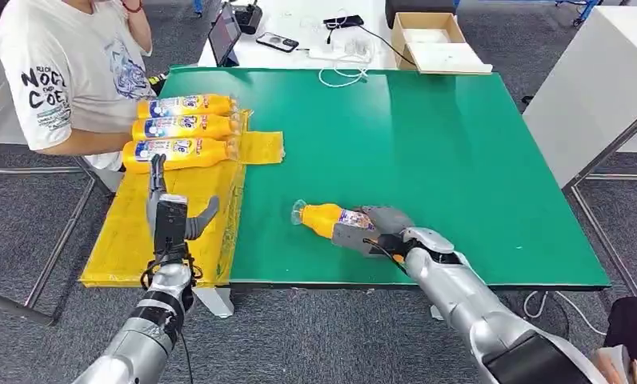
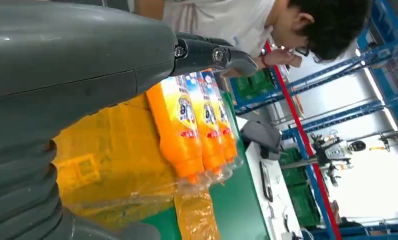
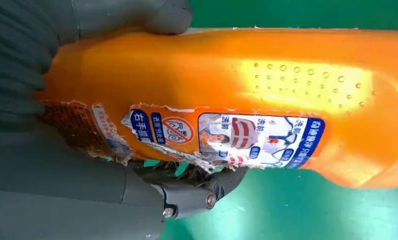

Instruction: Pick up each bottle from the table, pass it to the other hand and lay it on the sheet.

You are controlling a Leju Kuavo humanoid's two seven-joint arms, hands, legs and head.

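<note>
Four orange bottles in all, three bottles (image 1: 186, 128) lying side by side on the yellow sheet (image 1: 139, 240), fourth bottle (image 1: 331, 218) on the green worktop (image 1: 427, 144) gripped by right hand (image 1: 377, 232) fingers (image 3: 187, 192), left hand (image 1: 170, 214) over sheet, fingers apart and holding nothing, a seated person (image 1: 71, 72) beside the sheet.

Surface: green table (image 1: 427, 136).
Left edge: yellow sheet (image 1: 131, 232), carrying three orange bottles (image 1: 183, 126).
Near centre: one orange bottle (image 1: 325, 218), lying flat.

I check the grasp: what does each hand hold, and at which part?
The right hand grips the orange bottle around its base end. The left hand holds nothing.
</note>
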